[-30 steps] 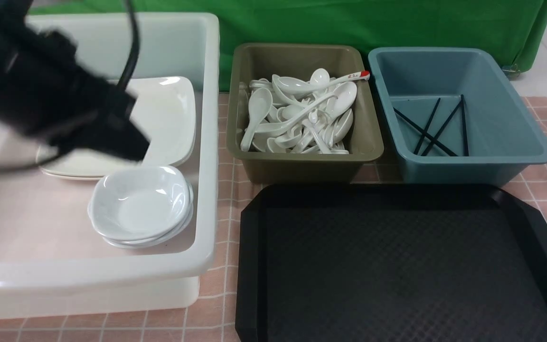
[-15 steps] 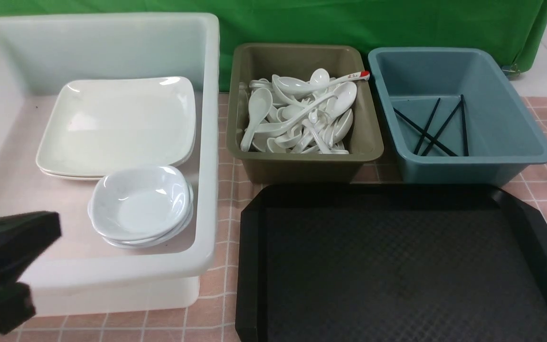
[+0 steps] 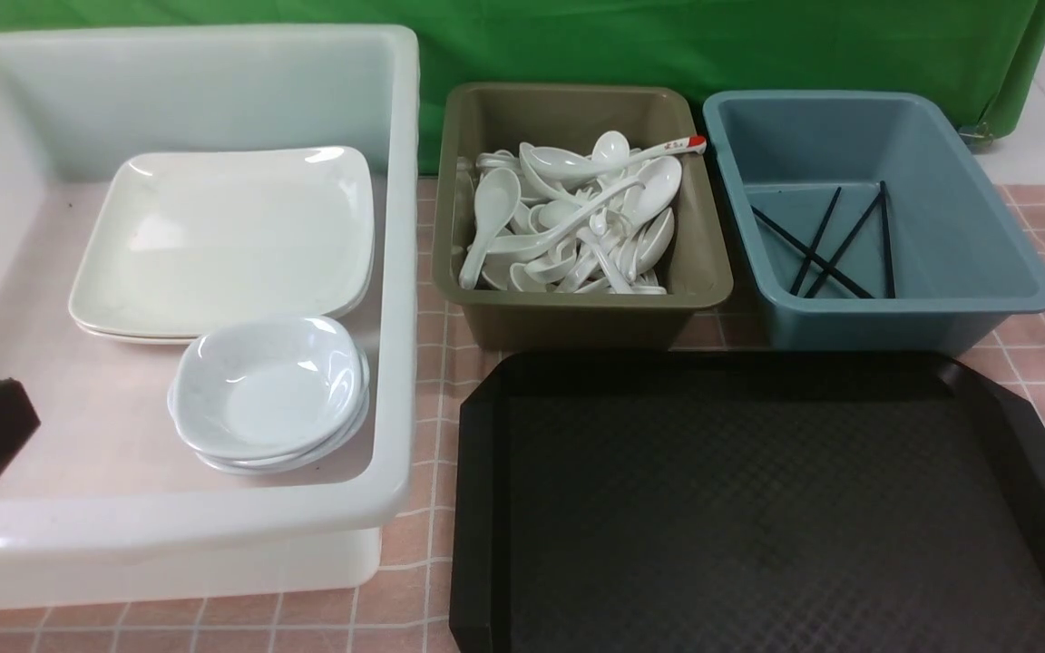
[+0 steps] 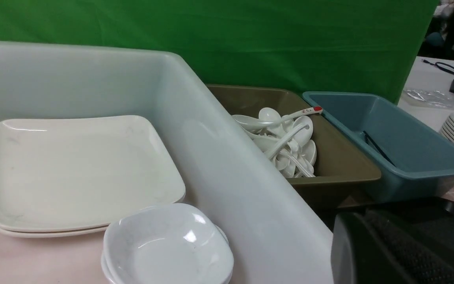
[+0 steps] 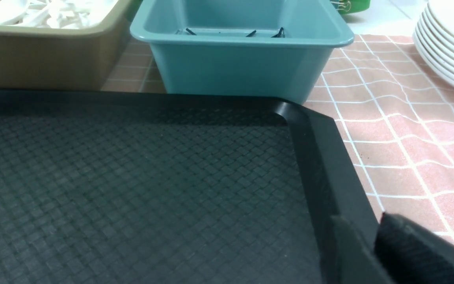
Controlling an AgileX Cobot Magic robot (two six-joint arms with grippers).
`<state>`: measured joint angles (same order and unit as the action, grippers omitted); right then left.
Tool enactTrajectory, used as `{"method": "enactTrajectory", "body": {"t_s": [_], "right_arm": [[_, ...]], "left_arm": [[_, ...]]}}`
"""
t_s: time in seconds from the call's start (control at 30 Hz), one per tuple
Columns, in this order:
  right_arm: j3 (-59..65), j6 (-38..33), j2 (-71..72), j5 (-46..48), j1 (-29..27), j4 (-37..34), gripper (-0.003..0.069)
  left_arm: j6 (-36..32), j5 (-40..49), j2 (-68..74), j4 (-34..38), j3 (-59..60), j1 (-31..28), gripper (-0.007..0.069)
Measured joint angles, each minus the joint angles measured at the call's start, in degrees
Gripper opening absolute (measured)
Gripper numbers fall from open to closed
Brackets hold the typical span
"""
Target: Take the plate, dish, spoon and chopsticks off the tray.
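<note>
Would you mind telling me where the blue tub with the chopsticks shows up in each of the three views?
Front view: blue tub at upper right, behind the tray.
Left wrist view: blue tub at right of centre.
Right wrist view: blue tub at top centre.
Shared landmark: the olive tub beside it.

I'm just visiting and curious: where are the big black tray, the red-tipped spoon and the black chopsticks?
black plastic tray (image 3: pixel 758 508), front view, textured floor.
white red-tipped spoon (image 3: pixel 668 147), front view, handle.
thin black chopsticks (image 3: pixel 817 243), front view, mid-stick, inside the blue tub (image 3: pixel 1012 272).

white tub (image 3: pixel 395 272), olive tub (image 3: pixel 577 317), blue tub (image 3: pixel 985 272), green backdrop (image 3: pixel 577 45).
</note>
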<state>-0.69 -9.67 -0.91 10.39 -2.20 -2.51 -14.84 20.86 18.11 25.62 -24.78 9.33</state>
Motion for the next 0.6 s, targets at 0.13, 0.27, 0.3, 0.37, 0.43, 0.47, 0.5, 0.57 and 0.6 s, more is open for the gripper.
{"method": "enactTrajectory", "body": {"t_s": [0.13, 0.27, 0.3, 0.37, 0.43, 0.47, 0.5, 0.57, 0.6], "right_arm": [[0.0, 0.0, 0.0, 0.0, 0.0, 0.0, 0.0196], [0.0, 0.0, 0.0, 0.0, 0.0, 0.0, 0.0201], [0.0, 0.0, 0.0, 0.0, 0.0, 0.0, 0.0204], [0.0, 0.0, 0.0, 0.0, 0.0, 0.0, 0.0207], [0.0, 0.0, 0.0, 0.0, 0.0, 0.0, 0.0213], [0.0, 0.0, 0.0, 0.0, 0.0, 0.0, 0.0216], [0.0, 0.0, 0.0, 0.0, 0.0, 0.0, 0.0217], [0.0, 0.0, 0.0, 0.0, 0.0, 0.0, 0.0222], [0.0, 0.0, 0.0, 0.0, 0.0, 0.0, 0.0225]], "left_arm": [[-0.4, 0.0, 0.0, -4.5, 0.0, 0.0, -0.0001], [-1.1, -0.3, 0.5, -9.5, 0.1, 0.0, -0.0001], [-1.1, -1.1, 0.9, -9.7, 0.6, 0.0, -0.0001], [0.0, -2.9, 1.8, -10.0, 1.8, 0.0, -0.0001], [2.0, -5.6, 2.2, -10.5, 4.0, 0.0, -0.0001], [3.5, -7.0, 2.0, -11.5, 5.5, 0.0, -0.0001], [4.5, -8.2, 1.4, -13.2, 7.2, 0.0, 0.0000], [5.6, -9.5, -0.3, -17.5, 9.9, 0.0, 0.0000], [6.9, -9.4, -2.2, -21.1, 11.9, -0.3, 0.0000]]}}
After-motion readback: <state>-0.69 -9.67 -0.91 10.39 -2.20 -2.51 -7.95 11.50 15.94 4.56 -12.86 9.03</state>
